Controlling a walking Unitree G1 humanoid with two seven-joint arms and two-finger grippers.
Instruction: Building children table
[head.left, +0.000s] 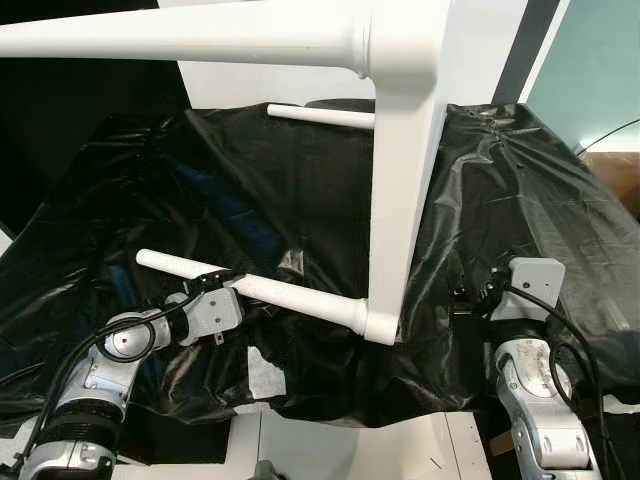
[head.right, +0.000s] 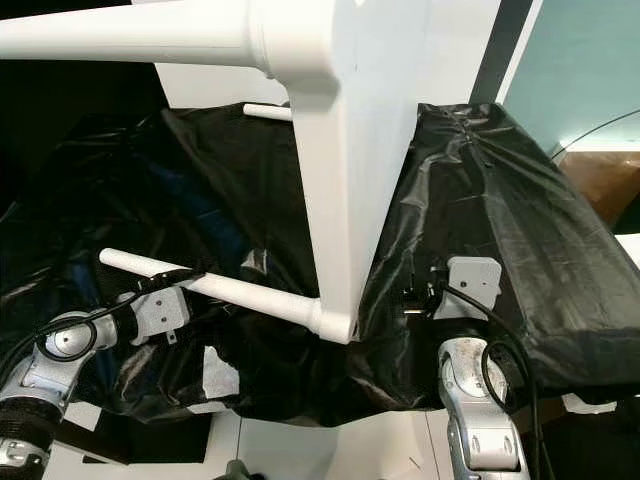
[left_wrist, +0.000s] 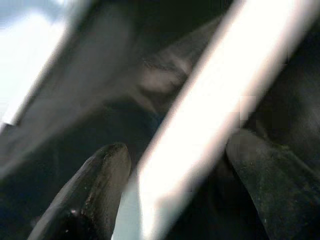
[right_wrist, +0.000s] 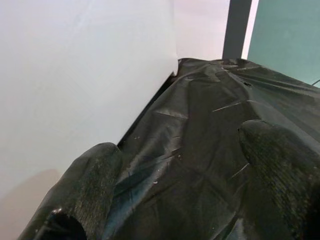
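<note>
Seemingly near done, the table (head.left: 405, 150) stands on edge on black sheeting (head.left: 520, 200) with legs fitted, the left gripper (head.left: 222, 277) straddling the lowest leg (head.left: 270, 290) and the right gripper (right_wrist: 200, 170) spread empty beside the tabletop.

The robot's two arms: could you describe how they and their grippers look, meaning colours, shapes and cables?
Both arms are silver metal with rounded joint housings. The left arm has a round disc joint and a black ribbed cuff lower down; the right arm ends in a pale grey square block. Loose black cables loop along each. The fingers are long, black, rounded and slightly textured.
</note>
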